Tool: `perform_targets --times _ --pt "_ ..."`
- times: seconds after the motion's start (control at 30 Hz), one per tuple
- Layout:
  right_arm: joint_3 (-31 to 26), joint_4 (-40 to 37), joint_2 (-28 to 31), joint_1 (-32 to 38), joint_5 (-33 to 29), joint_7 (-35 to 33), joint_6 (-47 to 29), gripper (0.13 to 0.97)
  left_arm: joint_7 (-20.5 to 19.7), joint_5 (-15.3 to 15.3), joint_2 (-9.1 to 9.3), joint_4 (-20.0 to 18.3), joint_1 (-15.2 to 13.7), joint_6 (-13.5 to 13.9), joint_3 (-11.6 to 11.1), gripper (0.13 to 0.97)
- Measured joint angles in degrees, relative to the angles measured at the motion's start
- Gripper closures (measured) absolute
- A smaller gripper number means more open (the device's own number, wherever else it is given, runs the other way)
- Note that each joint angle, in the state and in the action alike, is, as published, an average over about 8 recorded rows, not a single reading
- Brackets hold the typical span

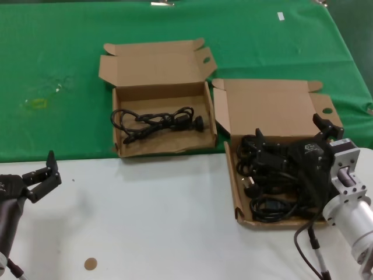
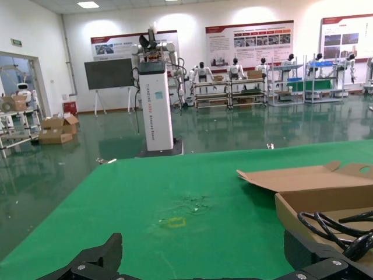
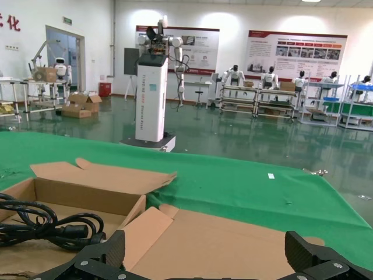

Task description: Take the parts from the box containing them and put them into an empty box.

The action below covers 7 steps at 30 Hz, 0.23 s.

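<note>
Cables lie heaped in the wide box at right, where the right gripper hangs over the pile, jaws spread wide and holding nothing. One cable lies in the squarer box on the green cloth. The left gripper waits open over the white table. Tangled cords are the risk: a grab may lift several together, or drag the light box along.
</note>
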Motion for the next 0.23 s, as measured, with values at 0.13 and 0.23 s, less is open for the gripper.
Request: perform_targets --times 0.13,0.23 --pt "0.0 0.0 0.0 0.0 0.0 0.0 0.0 0.129 0.0 0.0 0.00 0.0 0.0 0.0 0.0 0.132" --pt "0.0 0.0 0.0 0.0 0.0 0.0 0.0 0.129 0.0 0.0 0.00 0.0 0.0 0.0 0.0 0.132"
